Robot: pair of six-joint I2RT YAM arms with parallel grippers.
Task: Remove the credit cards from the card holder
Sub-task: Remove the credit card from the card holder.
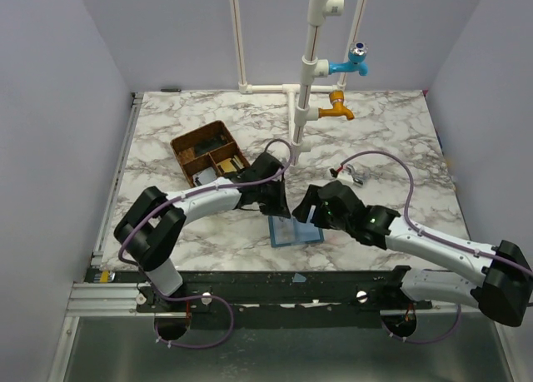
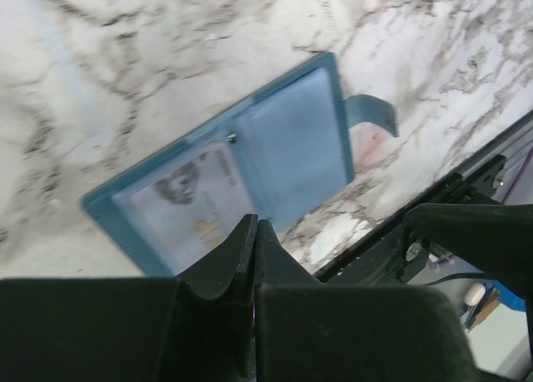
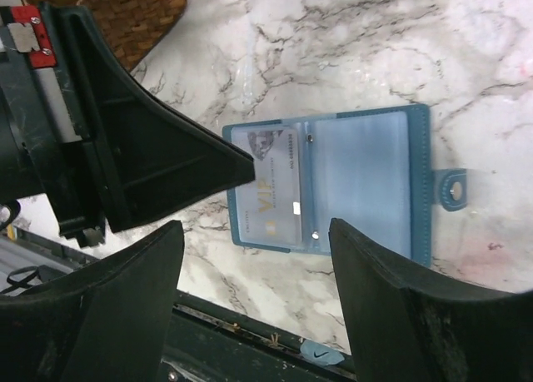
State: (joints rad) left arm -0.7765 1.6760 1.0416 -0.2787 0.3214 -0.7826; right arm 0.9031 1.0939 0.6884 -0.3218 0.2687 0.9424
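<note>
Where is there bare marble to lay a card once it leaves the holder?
Bare marble lies at the far right, between the orange tap and the right edge of the table, and far left, behind the brown tray. Crowded: the near middle, where the left hand and right hand sit over the card holder.

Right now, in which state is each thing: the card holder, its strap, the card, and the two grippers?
card holder: open, lying flat on the table.
strap: unfastened, sticking out to the side.
credit card: inside the holder, not pulled out.
left gripper: shut, its tip at the card's end of the holder.
right gripper: open, holding nothing.
</note>
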